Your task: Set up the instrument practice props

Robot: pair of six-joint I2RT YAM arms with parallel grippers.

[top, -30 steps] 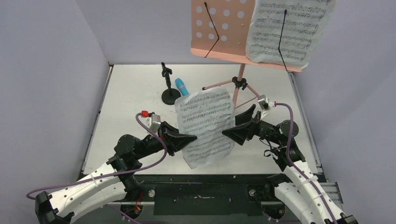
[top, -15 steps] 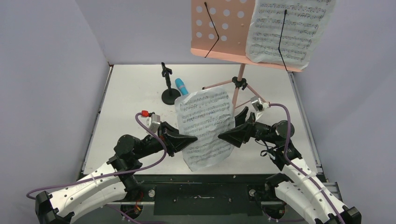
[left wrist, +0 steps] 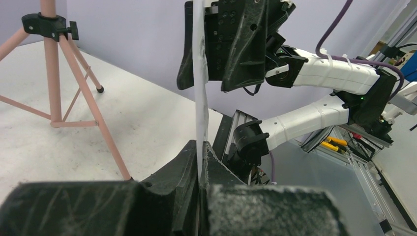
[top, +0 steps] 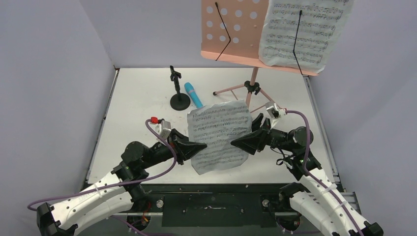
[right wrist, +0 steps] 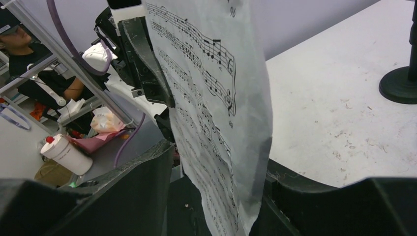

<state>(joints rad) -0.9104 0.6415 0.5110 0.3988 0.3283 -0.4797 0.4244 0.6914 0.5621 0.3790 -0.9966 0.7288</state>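
A white sheet-music page (top: pixel 220 135) hangs upright between my two grippers above the near table. My left gripper (top: pixel 197 146) is shut on its left edge; in the left wrist view (left wrist: pixel 200 145) the page (left wrist: pixel 199 73) rises edge-on from the closed jaws. My right gripper (top: pixel 235 143) is open, its jaws on either side of the page's right edge (right wrist: pixel 211 88). The pink perforated music stand (top: pixel 231 29) stands at the back with another page (top: pixel 302 32) on its right half. The blue microphone (top: pixel 193 95) lies beside the black mic stand (top: pixel 179 100).
The stand's pink tripod legs (top: pixel 252 88) spread on the table just behind the held page and show in the left wrist view (left wrist: pixel 74 78). Grey walls close the left, back and right. Beyond the near edge are a white bottle (right wrist: pixel 64 155) and clutter.
The held page has sunk lower and tipped, so more of the blue microphone behind it now shows. The right gripper has shifted slightly left; the left arm has barely moved.
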